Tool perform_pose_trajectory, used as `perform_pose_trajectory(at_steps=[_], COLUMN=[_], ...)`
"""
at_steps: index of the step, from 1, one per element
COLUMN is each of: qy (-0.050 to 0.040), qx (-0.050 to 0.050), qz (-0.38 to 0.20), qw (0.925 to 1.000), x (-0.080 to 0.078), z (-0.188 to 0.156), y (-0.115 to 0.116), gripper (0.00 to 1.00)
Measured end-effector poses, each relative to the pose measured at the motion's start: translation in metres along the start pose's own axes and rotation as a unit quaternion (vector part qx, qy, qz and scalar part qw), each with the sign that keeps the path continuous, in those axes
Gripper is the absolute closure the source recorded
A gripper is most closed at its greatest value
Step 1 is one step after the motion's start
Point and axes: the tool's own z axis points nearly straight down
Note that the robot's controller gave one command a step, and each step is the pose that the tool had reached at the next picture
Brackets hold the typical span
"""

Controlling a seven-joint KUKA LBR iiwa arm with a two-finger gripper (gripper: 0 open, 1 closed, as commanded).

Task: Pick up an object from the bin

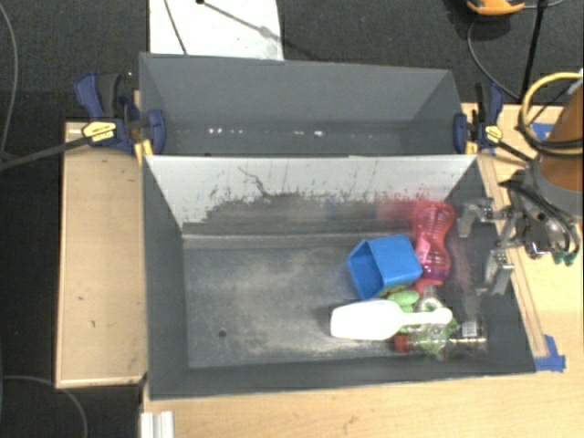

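Cup (388, 263) behind scoop (374, 320), bottle (433, 240) right of cup

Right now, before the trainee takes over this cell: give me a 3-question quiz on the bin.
1. True or false: every loose thing lies in the right half of the bin.
2. What lies just in front of the blue container, nearer the camera? A) white scoop B) yellow ball C) red brick
3. What colour is the bottle-shaped thing between the blue container and the gripper?

Key: 1 true; 2 A; 3 pink.
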Motion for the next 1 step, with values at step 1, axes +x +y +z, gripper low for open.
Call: perform_pose_trajectory(at_steps=[1], qy=[-0.0042], qx=[0.001], qz=[-0.003], qw=[1.0000], x=[-0.0017], z=[-0.0045], y=[0.0008], gripper=[0.00])
